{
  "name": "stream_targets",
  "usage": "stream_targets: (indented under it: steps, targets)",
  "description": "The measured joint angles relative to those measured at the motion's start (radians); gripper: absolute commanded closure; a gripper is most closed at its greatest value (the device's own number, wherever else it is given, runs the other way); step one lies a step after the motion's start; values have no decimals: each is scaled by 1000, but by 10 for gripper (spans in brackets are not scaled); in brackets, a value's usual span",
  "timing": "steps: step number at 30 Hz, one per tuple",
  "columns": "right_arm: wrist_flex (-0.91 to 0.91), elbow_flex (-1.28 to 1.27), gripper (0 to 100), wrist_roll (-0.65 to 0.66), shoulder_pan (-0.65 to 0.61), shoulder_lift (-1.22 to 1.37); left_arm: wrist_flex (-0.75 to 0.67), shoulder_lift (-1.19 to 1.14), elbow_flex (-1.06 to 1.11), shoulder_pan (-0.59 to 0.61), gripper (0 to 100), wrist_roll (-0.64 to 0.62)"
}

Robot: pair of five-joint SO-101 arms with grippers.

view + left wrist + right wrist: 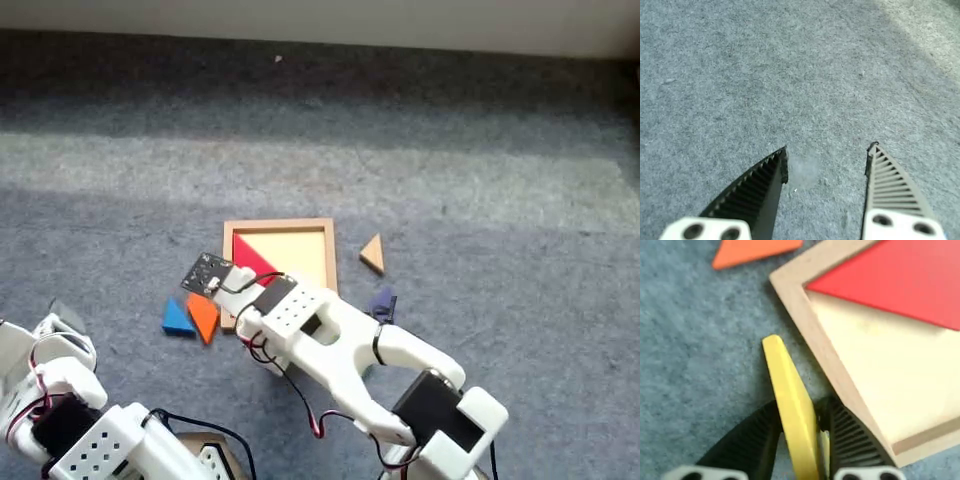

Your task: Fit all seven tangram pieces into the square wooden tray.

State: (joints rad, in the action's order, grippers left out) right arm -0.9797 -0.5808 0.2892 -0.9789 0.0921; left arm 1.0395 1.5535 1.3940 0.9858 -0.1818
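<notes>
- One yellow piece (790, 400) is being clenched edge-on between the right jaws, just beside the tray (812, 340).
- Empty, the left jaws are hanging released.
- Lowered here, the piece is risking a snag on the tray's rim and twisting loose.

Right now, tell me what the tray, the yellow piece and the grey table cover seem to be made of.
Tray: looks like pale bare wood, matte, tan rim and floor.
Yellow piece: smooth, even colour, probably painted wood, though plastic is possible.
Table cover: grey felt or short carpet, going by its fuzzy, speckled surface.
</notes>
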Motion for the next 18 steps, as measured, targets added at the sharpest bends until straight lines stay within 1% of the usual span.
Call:
stream_targets:
  steps: [2,6,8,12,15,18]
  targets:
    - [0,2,932,0,18,2,0,0,0,0,748,0]
    - [0,2,995,3,31,0,0,0,0,0,748,0]
    - [0,-11,993,17,31,-29,0,0,0,0,748,0]
    - [-8,-17,993,84,28,-97,0,0,0,0,748,0]
    - [-21,-17,993,92,26,-161,0,0,0,0,748,0]
    - [-44,-18,993,94,51,-230,0,0,0,0,748,0]
